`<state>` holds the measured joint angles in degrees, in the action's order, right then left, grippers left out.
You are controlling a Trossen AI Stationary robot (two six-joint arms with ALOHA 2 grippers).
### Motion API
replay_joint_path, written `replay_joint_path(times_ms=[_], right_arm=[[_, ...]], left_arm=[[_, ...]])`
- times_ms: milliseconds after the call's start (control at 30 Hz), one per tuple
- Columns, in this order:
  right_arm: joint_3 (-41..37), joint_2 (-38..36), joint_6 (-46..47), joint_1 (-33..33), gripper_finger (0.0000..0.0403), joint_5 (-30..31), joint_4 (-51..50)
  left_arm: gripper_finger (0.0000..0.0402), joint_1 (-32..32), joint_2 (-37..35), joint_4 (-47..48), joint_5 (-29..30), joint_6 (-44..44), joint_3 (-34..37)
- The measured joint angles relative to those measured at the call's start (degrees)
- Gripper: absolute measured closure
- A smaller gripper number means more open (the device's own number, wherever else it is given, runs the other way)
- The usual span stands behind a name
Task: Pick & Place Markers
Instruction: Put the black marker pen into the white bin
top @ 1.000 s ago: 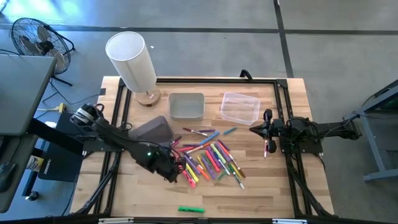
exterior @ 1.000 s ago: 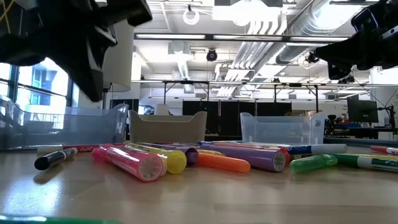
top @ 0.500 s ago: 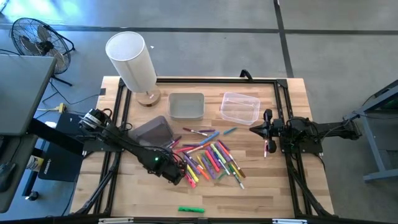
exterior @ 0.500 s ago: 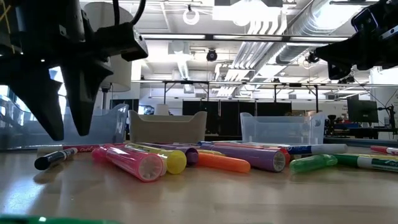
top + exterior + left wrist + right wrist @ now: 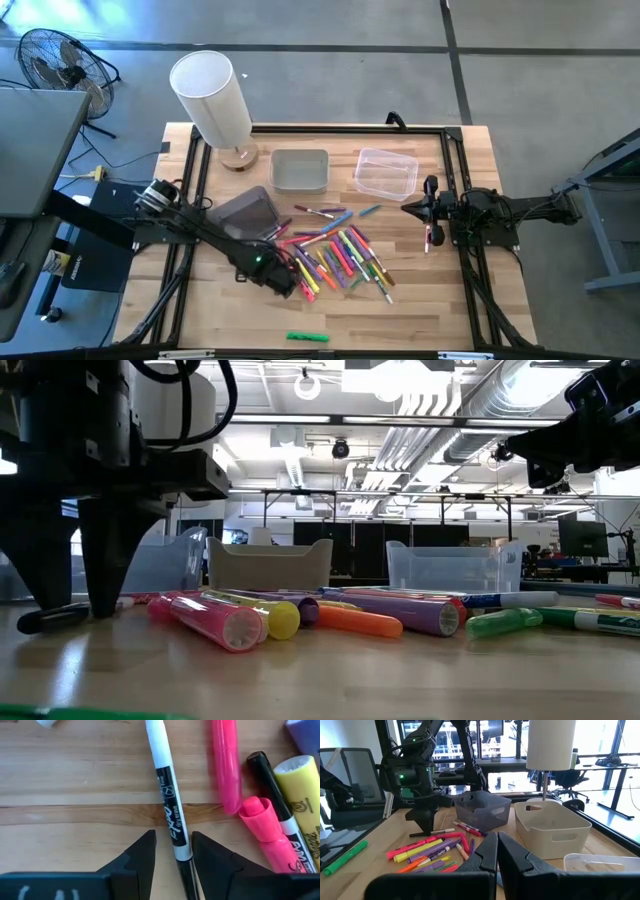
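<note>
The markers lie in a loose pile mid-table, also seen in the low view. At the pile's left end, a black-and-white dry-erase marker lies flat on the wood. My left gripper stands open over it, pointing down, one finger on each side of its barrel near the black end, tips low at the table. In the high view the left gripper hides this marker. My right gripper hovers shut at the table's right with nothing between its fingers.
A grey bin and a clear bin stand at the far side, a dark bin left of the pile. A white lamp stands far left. One green marker lies alone near the front edge.
My left gripper has opened and come down from above the pile's left end until its fingertips stand at the table on either side of the black-and-white marker. That marker has shifted a little; the others have stayed where they were.
</note>
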<state>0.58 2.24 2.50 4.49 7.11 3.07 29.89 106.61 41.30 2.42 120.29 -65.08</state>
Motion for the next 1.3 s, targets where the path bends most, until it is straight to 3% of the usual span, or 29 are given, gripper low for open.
replay_joint_path(times_ms=[200,433,867,1133,1300], right_arm=[[0.0,0.0,0.0,0.0,0.0402,0.0,-0.1],[0.0,0.0,0.0,0.0,0.0402,0.0,-0.2],[0.0,0.0,0.0,0.0,0.0402,0.0,-0.2],[0.0,0.0,0.0,0.0,0.0402,0.0,-0.2],[0.0,0.0,0.0,0.0,0.0402,0.0,-0.2]], left_arm=[[0.0289,0.0,0.6,0.1,-1.8,0.0,0.0],[0.0380,0.0,0.8,3.0,-4.4,0.1,0.0],[0.0376,0.1,-0.8,3.9,-6.2,-1.6,-0.4],[0.0373,0.5,-1.2,16.6,-8.1,-3.4,-5.6],[0.0372,0.8,-1.2,17.5,-7.2,-6.2,-9.4]])
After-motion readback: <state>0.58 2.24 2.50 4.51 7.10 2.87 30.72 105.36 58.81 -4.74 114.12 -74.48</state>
